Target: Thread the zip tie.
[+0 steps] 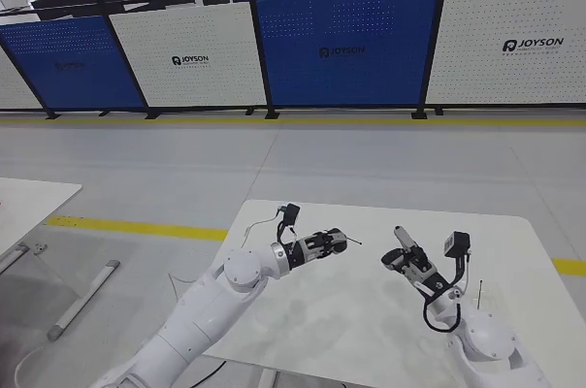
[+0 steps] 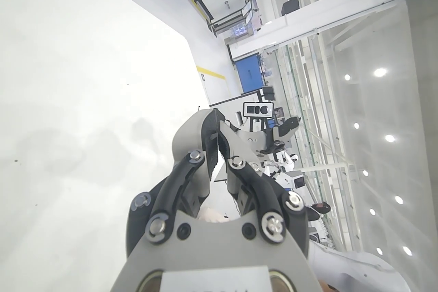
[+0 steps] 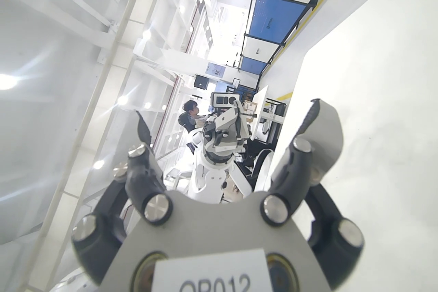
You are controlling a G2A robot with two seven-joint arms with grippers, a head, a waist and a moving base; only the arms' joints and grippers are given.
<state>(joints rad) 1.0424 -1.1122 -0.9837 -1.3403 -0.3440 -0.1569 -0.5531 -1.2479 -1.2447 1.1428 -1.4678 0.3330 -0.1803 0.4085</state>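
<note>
Bright, open workshop hall.
Blue and white pegboard panels (image 1: 346, 48) line a grey floor (image 1: 371, 155) marked with yellow lines (image 1: 138, 228); round ceiling lights (image 2: 379, 72) overhead.

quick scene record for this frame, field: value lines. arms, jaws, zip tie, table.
surface: white table
left gripper: above the table's middle, jaws shut
held: thin dark zip tie, its free end sticking out of the left jaws toward the other arm
right gripper: above the table, facing the left one, jaws wide open, holding nothing
gap: grippers apart; tie tip short of the right jaws
threading: not yet done, as far as visible; the tie's head is too small to make out
</note>
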